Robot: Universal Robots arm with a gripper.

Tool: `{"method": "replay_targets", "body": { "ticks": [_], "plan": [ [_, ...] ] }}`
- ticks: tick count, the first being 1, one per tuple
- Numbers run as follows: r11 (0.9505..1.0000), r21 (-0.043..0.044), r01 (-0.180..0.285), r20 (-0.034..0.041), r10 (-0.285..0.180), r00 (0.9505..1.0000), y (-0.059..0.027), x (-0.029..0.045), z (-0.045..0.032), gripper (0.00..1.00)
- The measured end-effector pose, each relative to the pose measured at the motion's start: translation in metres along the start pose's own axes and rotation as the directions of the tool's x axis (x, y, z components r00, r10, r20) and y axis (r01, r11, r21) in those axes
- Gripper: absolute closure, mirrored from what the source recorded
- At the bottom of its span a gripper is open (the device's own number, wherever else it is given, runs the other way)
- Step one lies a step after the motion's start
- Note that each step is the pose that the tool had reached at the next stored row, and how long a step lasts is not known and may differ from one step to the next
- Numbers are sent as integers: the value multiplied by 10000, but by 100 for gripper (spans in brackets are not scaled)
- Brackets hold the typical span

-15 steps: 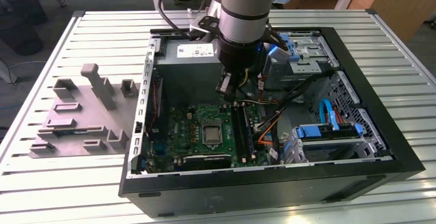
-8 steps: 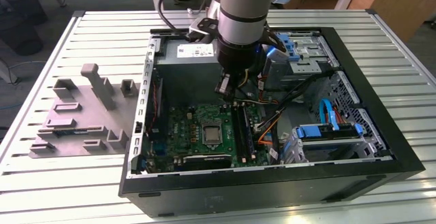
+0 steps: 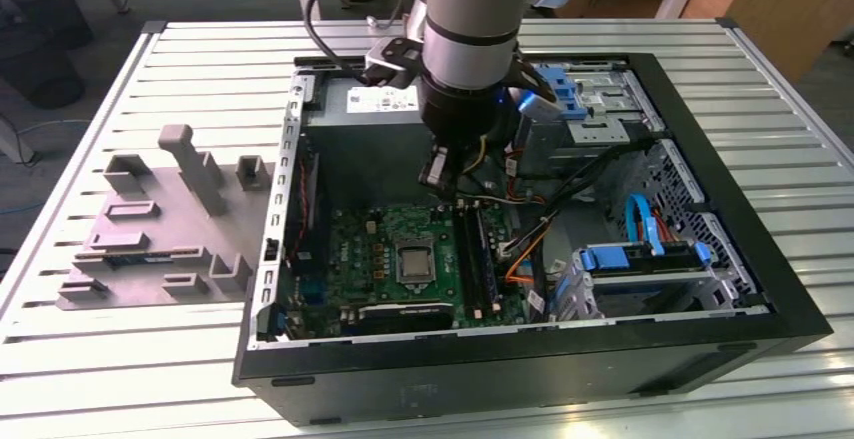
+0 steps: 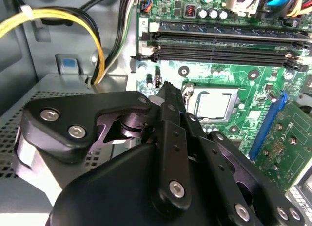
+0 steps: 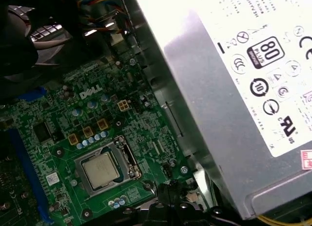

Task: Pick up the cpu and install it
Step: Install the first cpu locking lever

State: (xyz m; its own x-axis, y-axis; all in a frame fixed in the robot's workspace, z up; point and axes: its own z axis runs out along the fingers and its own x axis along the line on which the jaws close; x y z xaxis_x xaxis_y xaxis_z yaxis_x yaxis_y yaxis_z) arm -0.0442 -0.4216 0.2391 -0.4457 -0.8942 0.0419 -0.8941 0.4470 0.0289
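Robotics lab: opened computer case (image 3: 747,289) on slatted metal bench (image 3: 200,49), desks behind.

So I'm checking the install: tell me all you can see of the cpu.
The cpu is a small flat square chip with a silvery-grey metal top. It lies flat in the socket frame on the green motherboard, as both wrist views show. Nothing grips it; the hand hangs above the board beside it.

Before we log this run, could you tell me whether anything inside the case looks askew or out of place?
Nothing stands out. The cpu lies flat and square in its socket on the motherboard, and the gripper hangs above the board beside the power supply.
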Motion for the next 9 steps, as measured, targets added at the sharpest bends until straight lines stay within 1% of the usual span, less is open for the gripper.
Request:
{"method": "replay_targets", "body": {
  "ticks": [1, 6, 9],
  "plan": [
    [10000, 5, 17, -9, -17, 10000, 2, 12, 0, 89],
    [10000, 51, 61, -99, -61, 9999, -9, 63, 2, 89],
    [9998, 68, 175, -104, -174, 9998, -11, 88, 3, 89]
  ]
}}
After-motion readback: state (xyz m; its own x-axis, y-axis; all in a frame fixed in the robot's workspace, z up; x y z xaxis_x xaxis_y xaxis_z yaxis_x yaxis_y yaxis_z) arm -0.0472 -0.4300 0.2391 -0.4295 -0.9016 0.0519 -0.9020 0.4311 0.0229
